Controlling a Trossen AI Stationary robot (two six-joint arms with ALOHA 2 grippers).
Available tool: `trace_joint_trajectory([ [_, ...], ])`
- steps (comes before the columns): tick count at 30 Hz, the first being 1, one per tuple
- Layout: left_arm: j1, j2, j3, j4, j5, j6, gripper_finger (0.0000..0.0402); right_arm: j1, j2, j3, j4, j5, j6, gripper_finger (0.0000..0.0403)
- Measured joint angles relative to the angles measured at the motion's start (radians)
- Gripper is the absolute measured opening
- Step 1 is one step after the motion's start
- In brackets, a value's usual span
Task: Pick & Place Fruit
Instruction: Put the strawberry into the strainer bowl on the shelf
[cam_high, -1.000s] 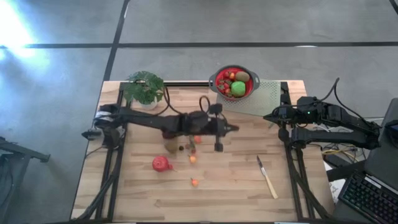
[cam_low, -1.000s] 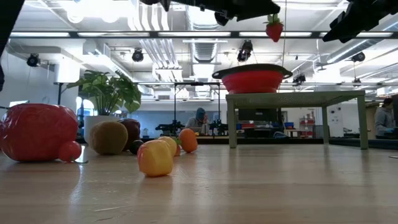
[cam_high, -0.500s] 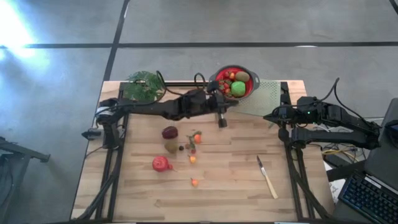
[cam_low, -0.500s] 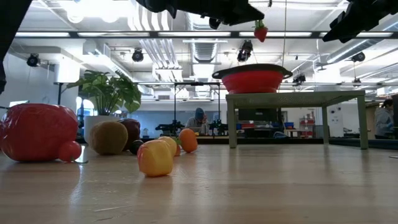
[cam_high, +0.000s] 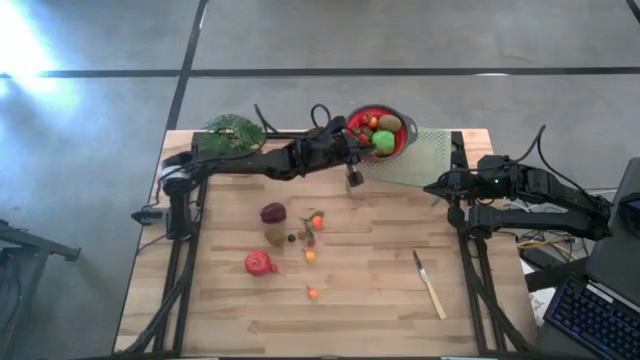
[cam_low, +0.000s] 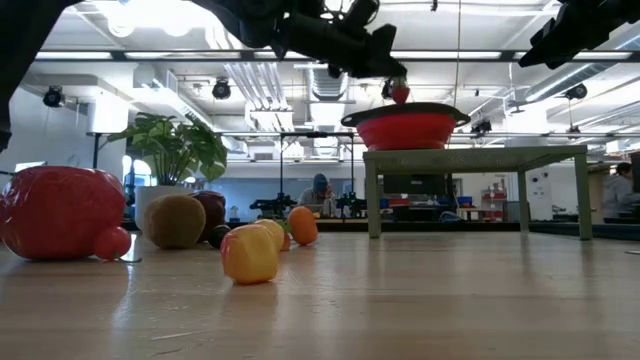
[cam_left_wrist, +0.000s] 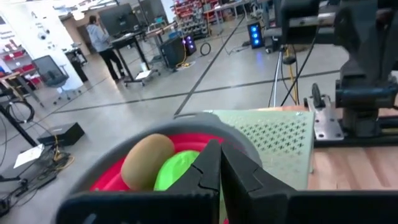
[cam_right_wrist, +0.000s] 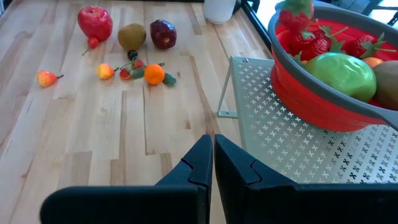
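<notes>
— How many bowls?
— One red bowl (cam_right_wrist: 323, 115), on one perforated stand (cam_right_wrist: 273, 143).
— Fruit inside the bowl?
— One green fruit (cam_right_wrist: 339, 74); one brown kiwi (cam_left_wrist: 147, 160); at least three strawberries, the exact number unclear; one more strawberry (cam_right_wrist: 297, 12) just above the bowl's rim.
— And loose on the table, away from the bowl?
— About ten: one big red fruit (cam_right_wrist: 94, 22); one loose kiwi (cam_right_wrist: 132, 35); one dark red apple (cam_right_wrist: 163, 33); one orange (cam_right_wrist: 153, 74); roughly six small ones, red, yellow and dark, too small to separate surely.
— Anything else?
— One knife (cam_high: 430, 285), well apart from the bowl; one potted plant (cam_high: 232, 135), near it.
</notes>
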Motion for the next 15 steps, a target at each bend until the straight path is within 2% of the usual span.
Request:
trace_joint_trajectory([
  [15, 0.025, 0.027, -0.001, 0.006, 0.0, 0.023, 0.0009, 0.0, 0.0, 0.0, 0.0, 0.0, 0.0, 0.0013],
])
